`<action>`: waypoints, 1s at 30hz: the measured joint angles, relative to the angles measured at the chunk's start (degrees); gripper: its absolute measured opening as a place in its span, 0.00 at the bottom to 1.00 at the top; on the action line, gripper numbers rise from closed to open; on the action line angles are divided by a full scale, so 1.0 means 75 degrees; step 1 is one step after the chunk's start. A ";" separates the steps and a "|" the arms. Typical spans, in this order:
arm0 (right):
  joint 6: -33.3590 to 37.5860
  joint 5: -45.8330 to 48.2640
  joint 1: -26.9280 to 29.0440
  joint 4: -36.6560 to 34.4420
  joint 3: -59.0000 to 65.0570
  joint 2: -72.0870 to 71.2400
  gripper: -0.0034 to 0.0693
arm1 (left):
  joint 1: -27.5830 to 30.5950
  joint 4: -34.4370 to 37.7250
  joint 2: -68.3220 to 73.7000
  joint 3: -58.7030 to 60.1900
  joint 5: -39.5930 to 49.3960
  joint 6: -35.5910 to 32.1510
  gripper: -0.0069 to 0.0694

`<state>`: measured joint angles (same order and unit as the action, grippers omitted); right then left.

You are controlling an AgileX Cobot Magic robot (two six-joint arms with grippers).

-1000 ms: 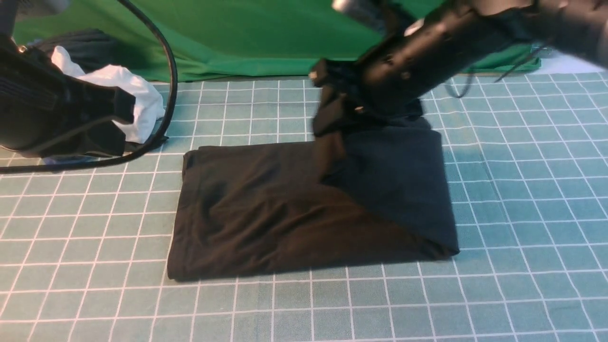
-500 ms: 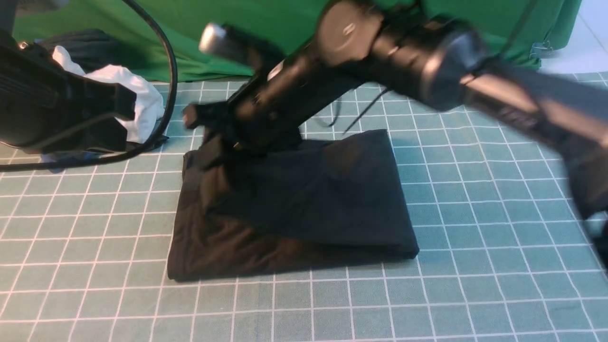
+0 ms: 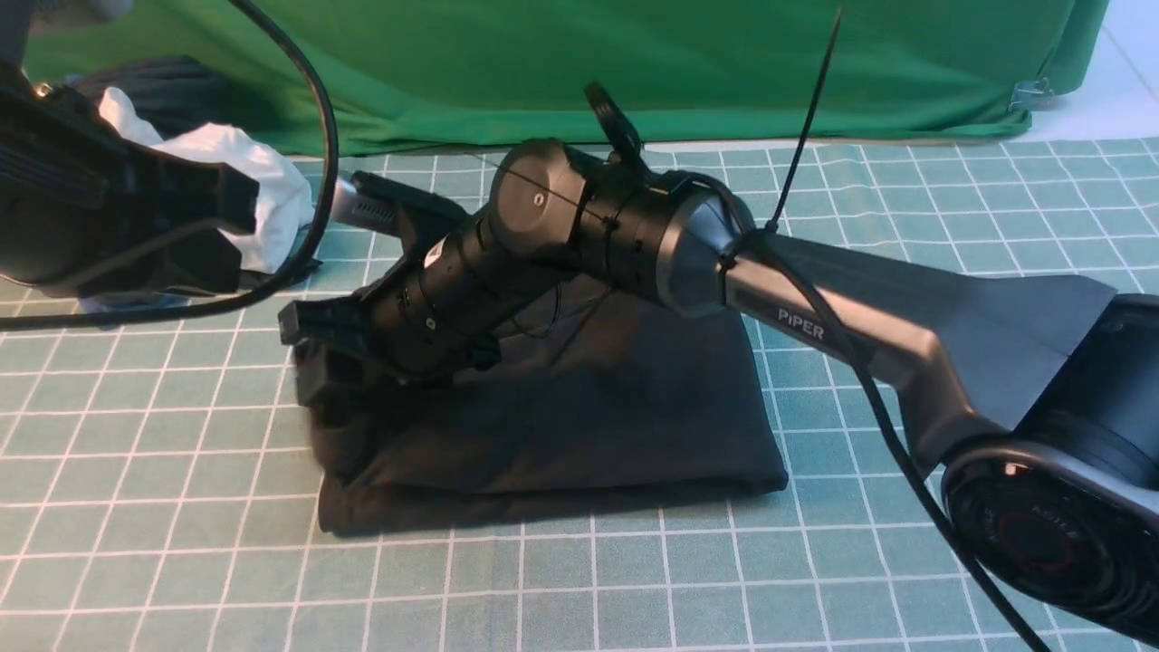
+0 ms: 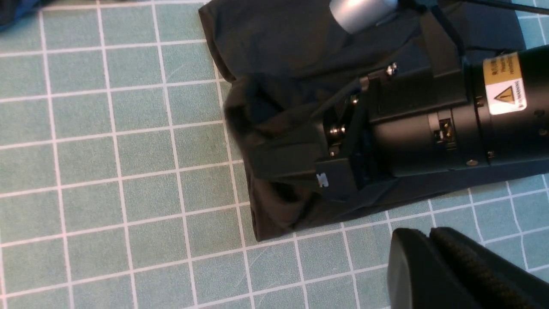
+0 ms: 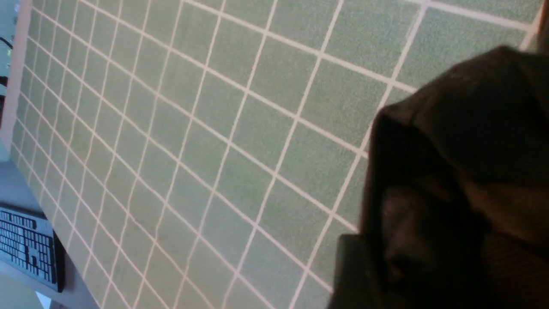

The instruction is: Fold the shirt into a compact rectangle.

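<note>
Green gridded desk (image 3: 181, 561): the shirt (image 3: 634, 426) looks limp and light, best pinched at a corner; right tool (image 3: 308, 362) unclear whether gripping, left tool (image 4: 429, 240) clenched, empty.

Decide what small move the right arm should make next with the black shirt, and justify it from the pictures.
Probably open fully and lift the right gripper straight up. The shirt lies doubled over on the mat, its top layer reaching the left edge, and the gripper sits low there with cloth bunched against it. Whether the jaws have let go is unclear.
</note>
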<state>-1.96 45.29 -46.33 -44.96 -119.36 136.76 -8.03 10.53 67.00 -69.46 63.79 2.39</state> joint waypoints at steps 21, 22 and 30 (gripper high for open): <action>0.0831 0.3184 0.2502 0.3120 -0.1195 -0.1806 0.09 | 0.0000 0.1035 0.1700 0.0000 -0.0715 -0.0885 0.10; 0.1041 0.3212 0.2589 0.3156 -0.0793 -0.2184 0.09 | 0.0000 0.0980 0.2075 0.0000 -0.0862 -0.0948 0.10; 0.1421 0.3289 0.2829 0.3194 0.0452 -0.3291 0.08 | 0.0000 0.0849 0.4117 -0.0264 -0.1414 -0.2072 0.14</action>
<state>8.70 69.95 -25.12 -21.01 -115.97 112.07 -8.03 16.89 97.87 -71.45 53.19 -13.15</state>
